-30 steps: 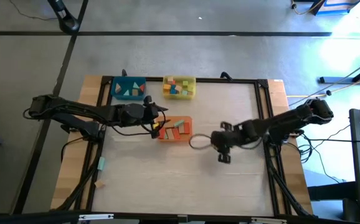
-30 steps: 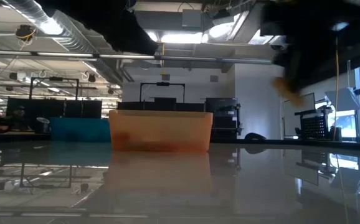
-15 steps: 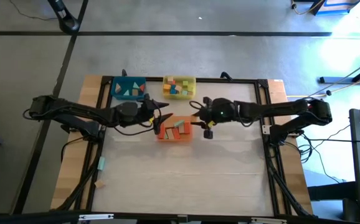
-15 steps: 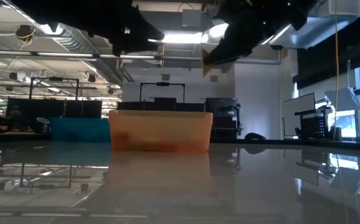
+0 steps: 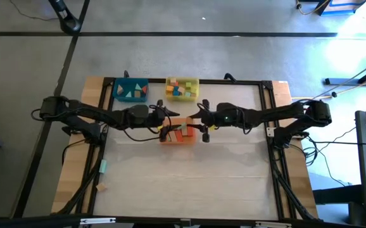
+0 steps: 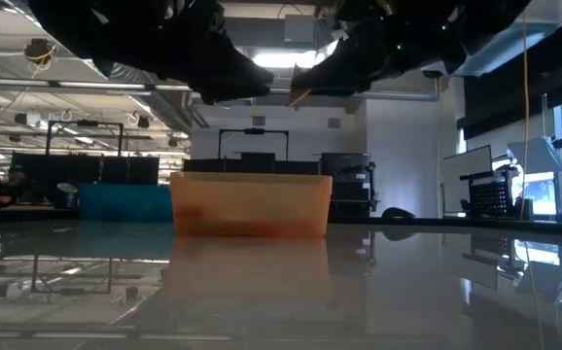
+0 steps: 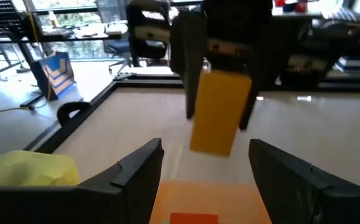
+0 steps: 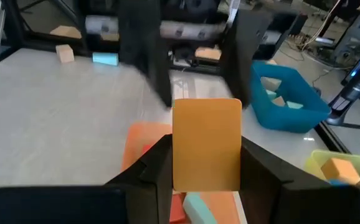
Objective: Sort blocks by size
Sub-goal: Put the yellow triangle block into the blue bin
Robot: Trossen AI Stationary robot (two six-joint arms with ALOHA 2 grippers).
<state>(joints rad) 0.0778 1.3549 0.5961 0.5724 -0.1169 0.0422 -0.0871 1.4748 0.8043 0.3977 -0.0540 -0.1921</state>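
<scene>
Right gripper jaws clamp 1 flat orange-yellow block above the orange tray; left gripper jaws open.

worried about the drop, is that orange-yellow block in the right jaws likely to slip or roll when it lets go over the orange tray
The block looks rigid, flat-faced and box-shaped, so it probably won't roll. The right gripper clamps two flat sides, so slipping seems unlikely. It hangs above the orange tray, so it may tip onto the blocks already there.
</scene>
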